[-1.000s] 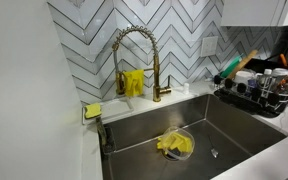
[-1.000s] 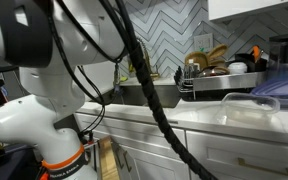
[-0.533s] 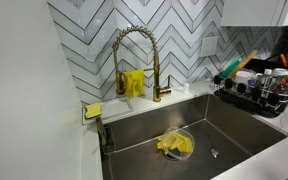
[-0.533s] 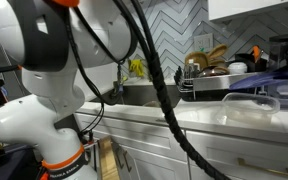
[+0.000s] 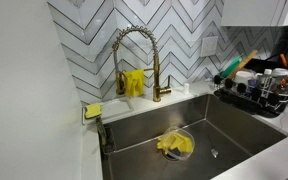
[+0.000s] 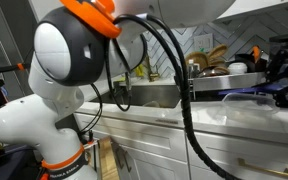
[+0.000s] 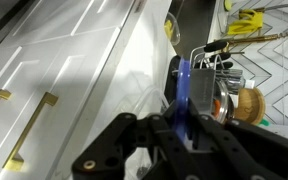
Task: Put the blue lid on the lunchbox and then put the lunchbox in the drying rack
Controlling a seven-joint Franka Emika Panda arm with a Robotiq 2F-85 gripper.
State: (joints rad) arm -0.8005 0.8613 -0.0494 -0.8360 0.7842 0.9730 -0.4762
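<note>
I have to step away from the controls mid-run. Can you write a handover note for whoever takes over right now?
Gripper: shut on the blue lid, which lies about level between the fingers.
Lunchbox: clear, uncovered, sitting on the counter.
Drying rack: by the sink, already partly filled.
Done: the lid is in the grip.
Left: seat the lid on the lunchbox, then move the closed lunchbox into the drying rack.
</note>
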